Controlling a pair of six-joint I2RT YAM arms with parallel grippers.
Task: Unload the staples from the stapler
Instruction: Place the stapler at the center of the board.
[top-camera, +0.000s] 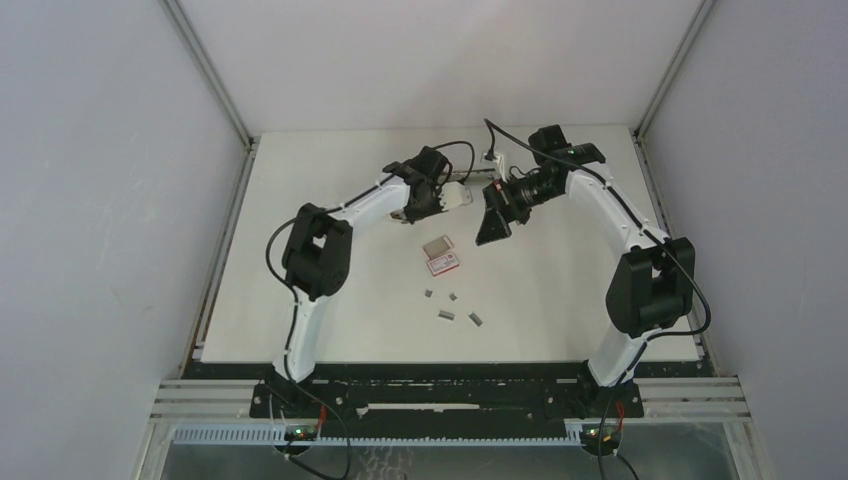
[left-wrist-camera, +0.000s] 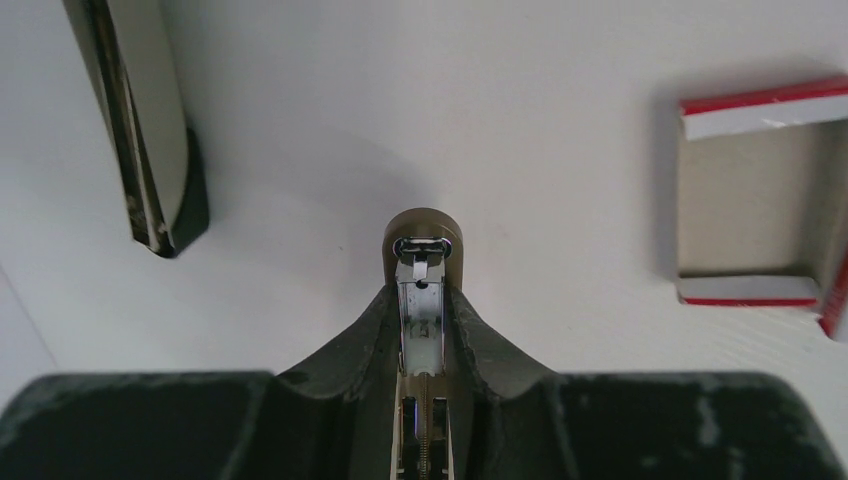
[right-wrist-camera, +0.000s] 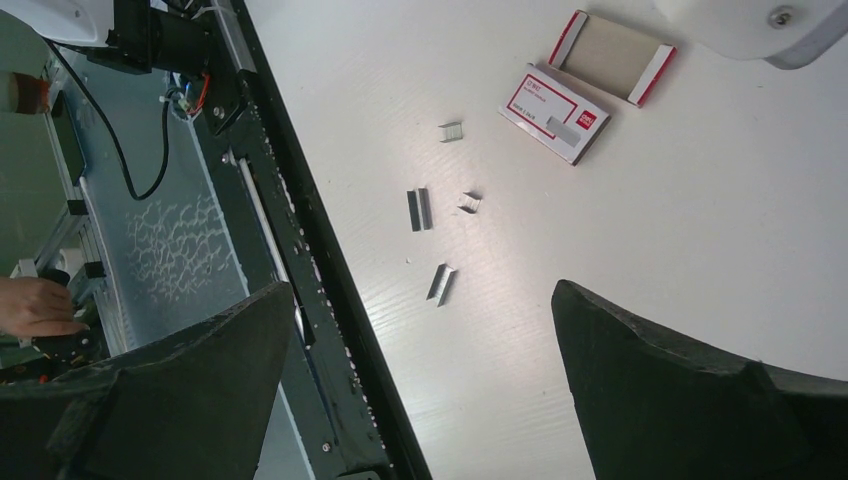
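Grey metal staples (top-camera: 446, 315): four short strips, loose on white table (top-camera: 600, 300), scattered just near-side of red-and-white box (top-camera: 443, 264) and open tray (top-camera: 437, 246); well apart from both arm tips. Same four plain in right wrist view.

Far middle: stapler (top-camera: 458, 195), clamped in left gripper (left-wrist-camera: 422, 335), fingers (left-wrist-camera: 350, 350) closed on either flank of bright magazine (left-wrist-camera: 421, 300), nose toward table. Channel contents unclear from left wrist view, possibly loaded, possibly bare.

Right gripper (top-camera: 497, 212): spread wide, nothing held, high above table, well right of stapler, tilted toward near edge.

Handling, by judgement: strips very light, stiff yet brittle at joins, thin, slick; apt to snap under squeeze or skate off on contact. Best hold: across narrow width at mid-length, light pinch, legs down. From magazine: slid out along rail, not pried.
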